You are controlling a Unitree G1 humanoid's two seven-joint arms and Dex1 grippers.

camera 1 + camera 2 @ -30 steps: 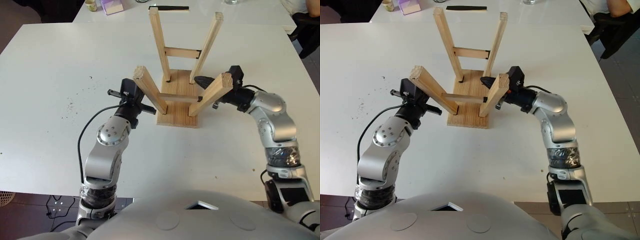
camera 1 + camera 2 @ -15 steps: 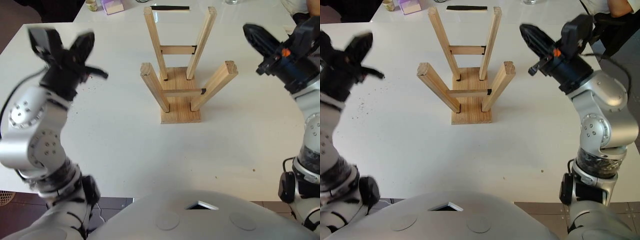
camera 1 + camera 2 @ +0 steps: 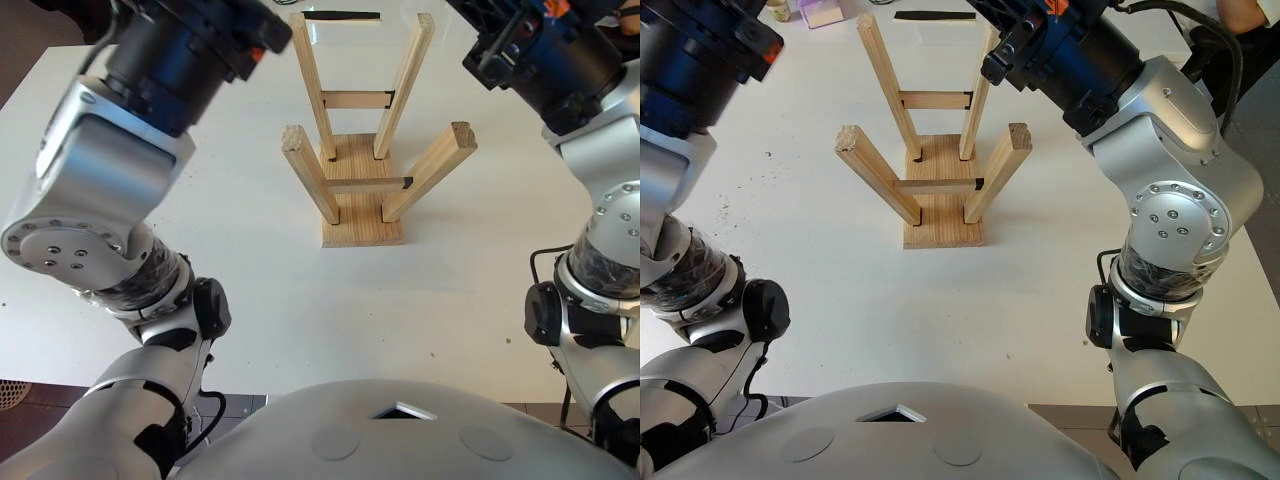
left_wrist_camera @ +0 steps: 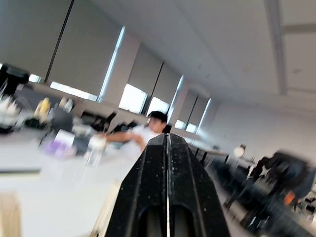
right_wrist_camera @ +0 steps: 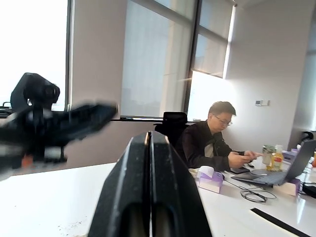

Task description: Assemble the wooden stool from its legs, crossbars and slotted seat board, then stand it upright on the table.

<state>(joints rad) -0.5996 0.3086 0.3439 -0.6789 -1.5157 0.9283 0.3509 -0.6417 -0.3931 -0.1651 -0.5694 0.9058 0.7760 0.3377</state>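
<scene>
Both shut and empty, the left gripper [image 4: 168, 136] and right gripper [image 5: 149, 133] should open, grab the upside-down pale wooden stool [image 3: 358, 160] by its legs and flip it gently.

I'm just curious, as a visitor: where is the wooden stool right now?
The wooden stool rests upside down mid-table in the head views, its seat board flat on the white table, legs pointing up, a black strip beyond it.

an office: big windows [image 5: 153, 59] with blinds, long white desks [image 5: 49, 197], a black chair [image 5: 170, 123] and a laptop [image 5: 298, 158].
</scene>
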